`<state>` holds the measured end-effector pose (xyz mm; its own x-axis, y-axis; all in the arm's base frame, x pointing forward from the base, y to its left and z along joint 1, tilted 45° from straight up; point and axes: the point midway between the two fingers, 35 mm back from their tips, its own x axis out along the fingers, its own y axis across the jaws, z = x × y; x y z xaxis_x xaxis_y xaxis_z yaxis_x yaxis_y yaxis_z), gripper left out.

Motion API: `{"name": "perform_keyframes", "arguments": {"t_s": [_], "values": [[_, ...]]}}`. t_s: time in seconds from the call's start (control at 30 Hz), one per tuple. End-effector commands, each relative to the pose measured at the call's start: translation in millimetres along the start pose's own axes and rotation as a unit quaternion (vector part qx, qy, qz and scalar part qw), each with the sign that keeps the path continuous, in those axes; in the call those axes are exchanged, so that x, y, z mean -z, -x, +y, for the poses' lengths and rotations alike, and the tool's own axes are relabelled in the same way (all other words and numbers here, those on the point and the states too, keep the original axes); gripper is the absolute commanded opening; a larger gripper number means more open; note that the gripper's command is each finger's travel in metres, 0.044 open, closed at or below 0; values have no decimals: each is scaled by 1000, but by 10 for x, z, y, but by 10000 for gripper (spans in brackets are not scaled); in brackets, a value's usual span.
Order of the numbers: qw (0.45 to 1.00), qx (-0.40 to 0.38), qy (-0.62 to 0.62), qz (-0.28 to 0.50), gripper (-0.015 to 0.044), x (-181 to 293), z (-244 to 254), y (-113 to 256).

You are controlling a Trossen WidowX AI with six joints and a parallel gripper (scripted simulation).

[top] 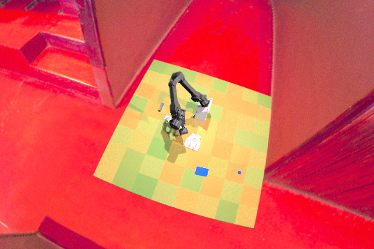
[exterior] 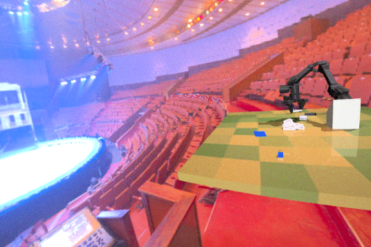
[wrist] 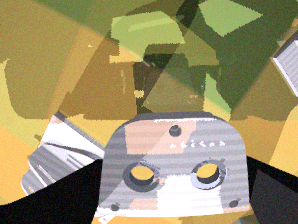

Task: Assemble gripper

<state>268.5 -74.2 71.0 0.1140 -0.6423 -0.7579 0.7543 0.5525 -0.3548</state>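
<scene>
My gripper [top: 178,129] [exterior: 297,106] [wrist: 172,166] is shut on the housing plate [wrist: 142,134], a light, rounded plate with two large round holes, gripped by its side edges. It is held above the table, tilted in the exterior view. The white gripper base with the jaws on or at it [top: 192,142] [exterior: 293,125] [wrist: 64,149] lies on the table, to the lower left in the wrist view. Whether the gear teeth mesh is too small to tell. The pins and jaw stubs cannot be made out.
A small white block [top: 167,118] [exterior: 303,117] [wrist: 290,64] lies near the hand, with a black bar [top: 160,107] [exterior: 310,114] beyond it. A tall white box [top: 201,114] [exterior: 346,114] stands by the arm's foot. A blue rectangle [top: 202,171] [exterior: 259,133] and a blue cube [top: 239,172] [exterior: 280,154] lie farther out.
</scene>
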Motion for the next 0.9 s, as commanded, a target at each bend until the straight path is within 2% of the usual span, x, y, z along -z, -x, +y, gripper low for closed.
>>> {"name": "perform_keyframes", "arguments": {"t_s": [0.0,0.87], "values": [[999,1,32,-1,351,54,85,-4],[957,15,288,-8,351,699,666,-34]]}}
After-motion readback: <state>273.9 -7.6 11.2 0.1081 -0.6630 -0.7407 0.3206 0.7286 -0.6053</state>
